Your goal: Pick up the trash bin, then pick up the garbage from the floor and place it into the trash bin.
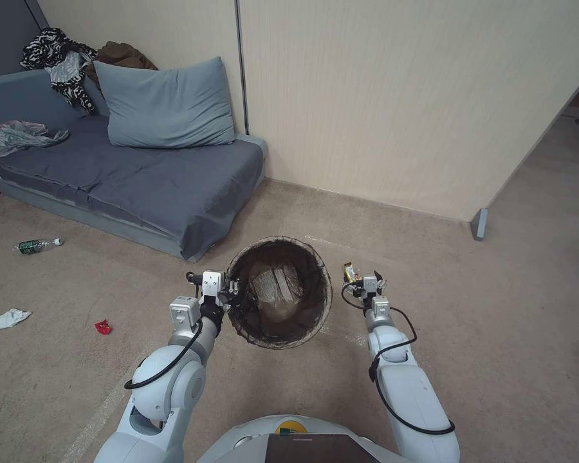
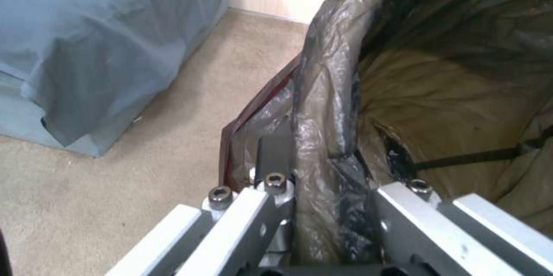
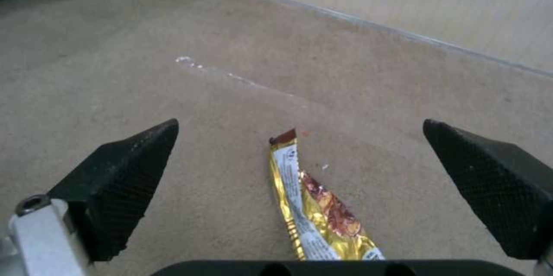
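I have the trash bin off the floor on my left side: the left hand is clamped on its rim, one finger inside and one outside the dark liner, as the left wrist view shows plainly. The bin hangs between the two arms, mouth tilted up toward the head camera.

So the bin pick is done, by my reading, and the litter step is in hand. The right hand is low over the carpet with its pads spread wide apart, and a yellow snack wrapper lies flat between them — not yet touched, as far as I can tell.

The next move calls for a straight drop until the pads straddle the wrapper, then a close that pinches thin foil lying flat on carpet; a shallow scrape may be needed to get under it.

More garbage waits well off to the left: a green-labelled bottle, a white tissue and a red scrap.
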Robot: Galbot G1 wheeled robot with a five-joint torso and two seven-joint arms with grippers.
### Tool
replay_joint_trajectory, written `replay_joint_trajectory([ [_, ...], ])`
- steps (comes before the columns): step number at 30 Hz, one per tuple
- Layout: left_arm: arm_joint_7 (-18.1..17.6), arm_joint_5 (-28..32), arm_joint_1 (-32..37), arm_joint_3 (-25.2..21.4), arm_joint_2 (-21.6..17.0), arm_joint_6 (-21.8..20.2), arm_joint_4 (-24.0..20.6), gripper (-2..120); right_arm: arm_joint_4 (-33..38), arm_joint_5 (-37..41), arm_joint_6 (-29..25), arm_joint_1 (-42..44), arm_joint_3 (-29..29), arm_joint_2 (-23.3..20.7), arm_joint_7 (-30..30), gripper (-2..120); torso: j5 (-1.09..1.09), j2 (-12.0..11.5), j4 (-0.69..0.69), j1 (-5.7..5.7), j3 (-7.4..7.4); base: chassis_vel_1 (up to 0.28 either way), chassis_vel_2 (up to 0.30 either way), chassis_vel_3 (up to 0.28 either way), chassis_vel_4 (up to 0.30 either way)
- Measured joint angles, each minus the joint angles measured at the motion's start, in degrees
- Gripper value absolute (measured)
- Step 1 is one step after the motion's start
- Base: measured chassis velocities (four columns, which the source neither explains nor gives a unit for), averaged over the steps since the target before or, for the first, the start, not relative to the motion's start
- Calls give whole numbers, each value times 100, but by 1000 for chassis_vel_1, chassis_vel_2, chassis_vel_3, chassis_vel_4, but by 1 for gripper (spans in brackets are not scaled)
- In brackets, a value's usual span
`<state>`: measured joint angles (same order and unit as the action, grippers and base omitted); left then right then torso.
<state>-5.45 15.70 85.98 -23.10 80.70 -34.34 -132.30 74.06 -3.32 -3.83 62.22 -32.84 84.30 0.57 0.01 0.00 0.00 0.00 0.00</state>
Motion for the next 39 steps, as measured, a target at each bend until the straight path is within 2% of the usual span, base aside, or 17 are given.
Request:
replay_joint_trajectory([
  [17, 0, -26, 24, 5, 3, 0, -31, 0, -1071, -94, 88, -430, -114, -81, -167, 100, 0, 0, 0, 0, 0, 0, 0, 0, 0],
  [39, 1, -43, 34, 12, 9, 1, -38, 0, -1828, 188, 566, -803, -98, -190, -202, 100, 0, 0, 0, 0, 0, 0, 0, 0, 0],
])
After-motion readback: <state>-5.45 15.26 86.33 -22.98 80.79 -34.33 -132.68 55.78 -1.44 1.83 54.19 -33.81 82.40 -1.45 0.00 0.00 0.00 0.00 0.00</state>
